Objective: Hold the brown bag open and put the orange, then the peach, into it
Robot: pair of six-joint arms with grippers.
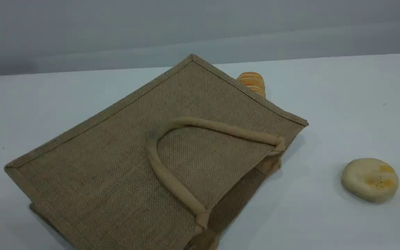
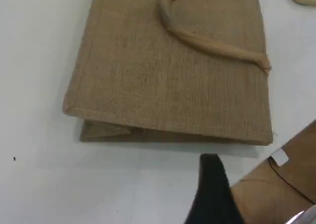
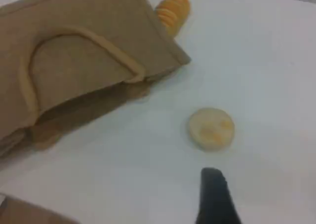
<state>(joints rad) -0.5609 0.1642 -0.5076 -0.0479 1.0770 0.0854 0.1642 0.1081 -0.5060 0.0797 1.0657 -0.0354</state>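
Note:
The brown bag [image 1: 134, 156] lies flat on its side on the white table, its upper beige handle [image 1: 221, 129] resting on the top panel. Its mouth faces the front right and gapes only slightly. The left wrist view looks down on the bag [image 2: 163, 86] from one of its side edges, with my left gripper's black fingertip [image 2: 211, 182] hovering short of that edge. In the right wrist view the bag [image 3: 84, 51] and its dark mouth sit at the upper left, and my right gripper's fingertip [image 3: 213, 194] hangs over bare table. Neither holds anything. The orange and the peach are out of view.
A ridged yellow-orange bread loaf [image 1: 252, 82] peeks out behind the bag's far right edge. A flat pale bun [image 1: 370, 180] lies on the table to the right of the bag, just beyond the right fingertip [image 3: 211, 129]. A grey wall runs behind the table.

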